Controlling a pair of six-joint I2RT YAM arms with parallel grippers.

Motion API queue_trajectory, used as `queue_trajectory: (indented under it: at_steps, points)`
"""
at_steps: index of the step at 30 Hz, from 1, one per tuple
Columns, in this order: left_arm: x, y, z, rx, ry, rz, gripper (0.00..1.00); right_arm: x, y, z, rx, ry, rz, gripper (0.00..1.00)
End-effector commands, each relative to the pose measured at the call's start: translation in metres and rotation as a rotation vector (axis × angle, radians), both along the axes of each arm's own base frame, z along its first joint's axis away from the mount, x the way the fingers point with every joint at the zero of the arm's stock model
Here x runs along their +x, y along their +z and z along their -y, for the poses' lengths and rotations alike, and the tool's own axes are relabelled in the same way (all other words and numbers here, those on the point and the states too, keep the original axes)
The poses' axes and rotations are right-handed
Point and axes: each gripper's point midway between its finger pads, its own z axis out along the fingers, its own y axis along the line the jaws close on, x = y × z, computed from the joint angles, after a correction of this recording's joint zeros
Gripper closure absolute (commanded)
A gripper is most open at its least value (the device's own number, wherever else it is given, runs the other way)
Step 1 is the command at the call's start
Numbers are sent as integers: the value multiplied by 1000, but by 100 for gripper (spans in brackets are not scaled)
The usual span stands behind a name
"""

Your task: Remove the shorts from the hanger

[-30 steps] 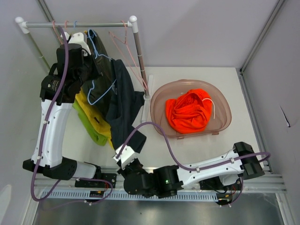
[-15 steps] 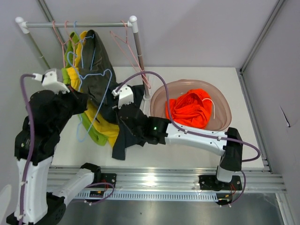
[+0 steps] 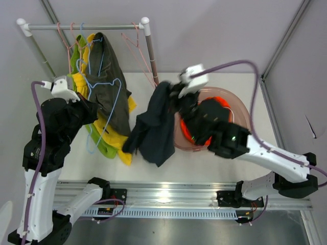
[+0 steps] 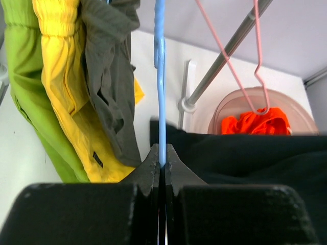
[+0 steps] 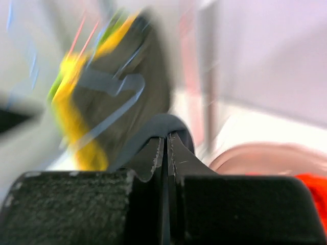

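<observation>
**Between the right jaws, black shorts hang apart from the rack**

Between our right jaws, which are pressed together, sits a fold of the black shorts (image 3: 153, 127). Our right wrist view is blurred, yet dark cloth (image 5: 164, 125) bulges just above the closed tips. Below those jaws the shorts fall in a long loose drape, apart from the rack, and cover the left rim of the pink basin (image 3: 246, 117). We cannot tell whether the hem touches the worktop (image 3: 255, 84). Under the same jaws, inside the basin, lie the orange shorts (image 3: 220, 102).

Between our left jaws, likewise pressed together, runs the thin wire of a blue hanger (image 4: 160, 76), which rises straight up from the tips. Just left of these jaws hang the dark olive-grey shorts (image 4: 110, 76), and in the top view the blue wire crosses their front. Further left are the yellow shorts (image 4: 66, 76), and outermost the lime green shorts (image 4: 25, 76). All three hang from the rail (image 3: 87, 26) above the jaws.

Right of the left jaws and beyond them, the rack's post (image 4: 225, 56) slants upward, and a pink hanger (image 4: 258, 61) dangles in front of the basin. Low on that side, the black shorts fill the wrist view as a dark band, with the orange shorts showing above it.
</observation>
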Motion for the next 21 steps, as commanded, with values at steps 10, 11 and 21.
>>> queue_trajectory:
  at_steps: [10,11,21]
  points:
    - [0,0,0,-5,-8,63,100,112,138,145,111,-358,245,100]
    - [0,0,0,-2,-8,63,100,116,137,145,101,-356,247,100]
    - [14,13,4,16,-21,80,100,141,9,169,90,-436,67,100]
